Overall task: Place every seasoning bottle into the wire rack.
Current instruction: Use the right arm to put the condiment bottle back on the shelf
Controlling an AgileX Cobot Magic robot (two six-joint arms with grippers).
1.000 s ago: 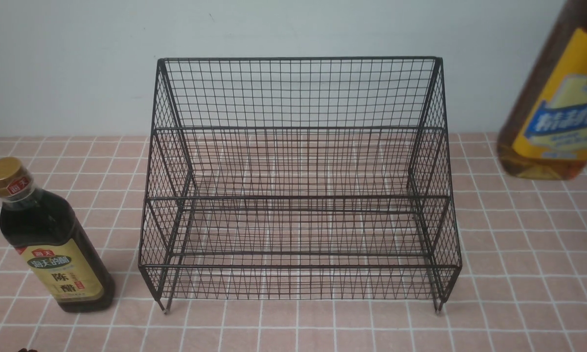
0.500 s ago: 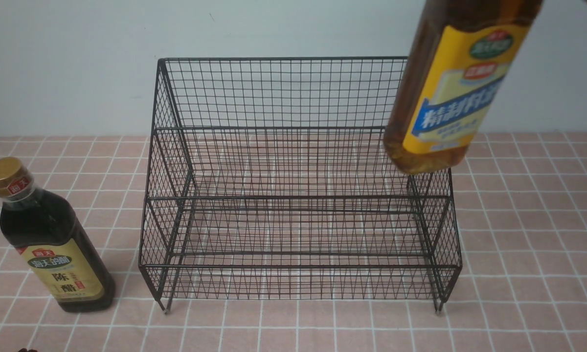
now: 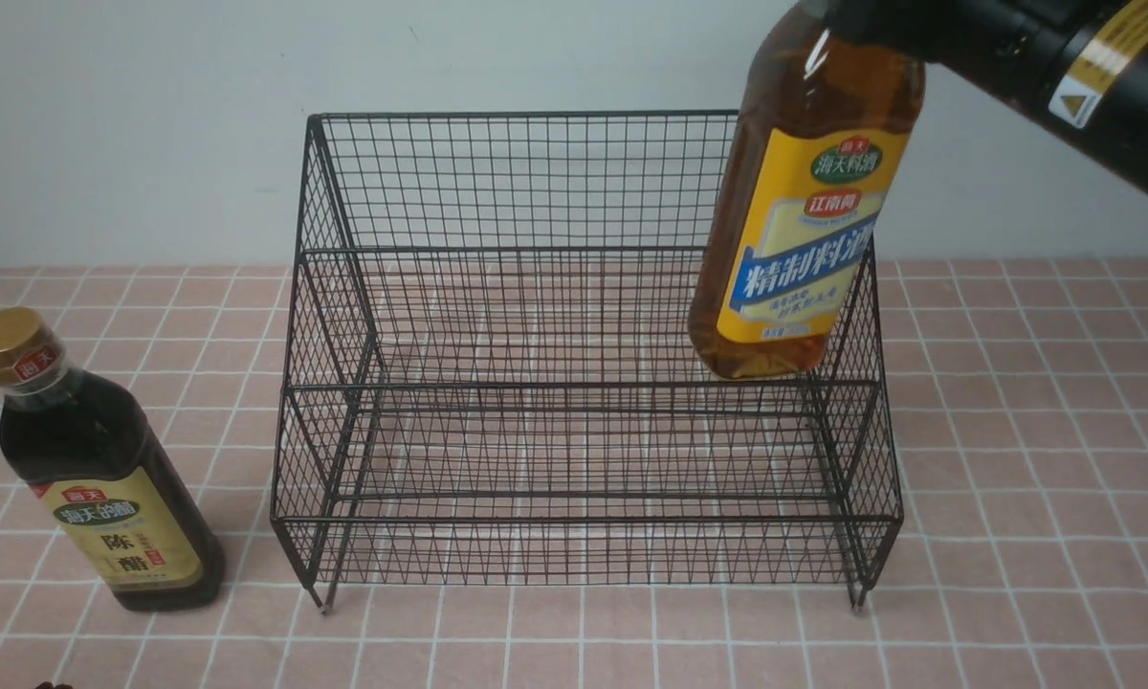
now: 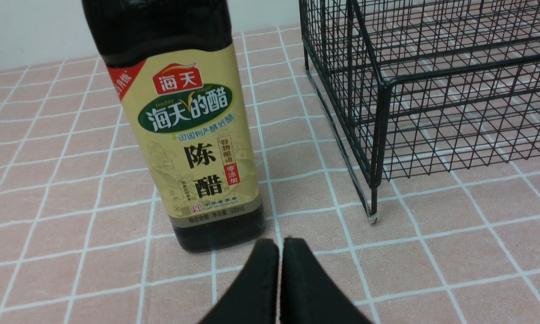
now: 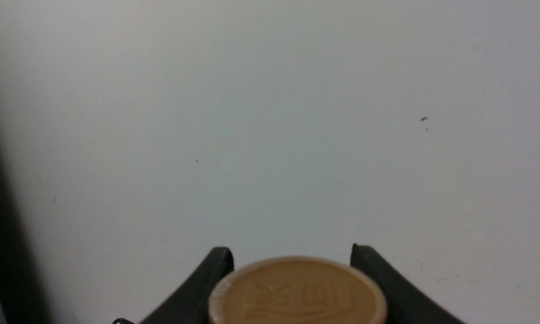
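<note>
Amber bottle [image 3: 804, 220], yellow-labelled, shifted leftward to the rack [image 3: 584, 386], right jaws clamping it, left jaws together

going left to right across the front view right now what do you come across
Dark vinegar bottle with a gold cap → black wire-mesh rack → robot's right arm
</note>
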